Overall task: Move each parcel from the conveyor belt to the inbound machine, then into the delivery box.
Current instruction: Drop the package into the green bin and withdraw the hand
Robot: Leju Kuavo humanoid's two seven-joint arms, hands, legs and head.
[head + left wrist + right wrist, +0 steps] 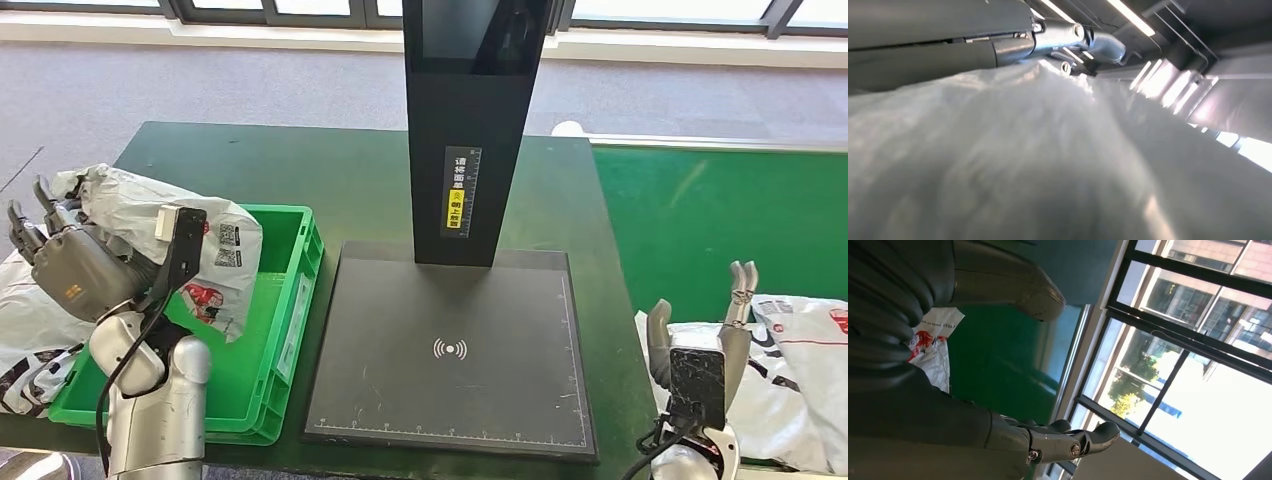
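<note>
At the left of the table, the robot's left hand (62, 262) is open against a grey plastic parcel (150, 225) over the green box (290, 300), its fingers spread at the bag's upper left end. The bag looks soft, light and slick, a crumpled film that sags where nothing holds it; a grip on a bunched end seems safer than on the smooth flat face. Its long axis runs from the hand at upper left down to the right, with the printed label end hanging lowest, inside the box. More bags (30, 330) lie outside the box's left wall. In the middle, the black scanner plate (450, 350) and its upright post (470, 130) stand bare. To the right, on the green belt (700, 210), the right hand (705, 335) hovers with fingers apart and pointing up, holding nothing, just beside the next parcel (800, 370), a white bag with red print that lies flat, its length running away toward the lower right corner.
</note>
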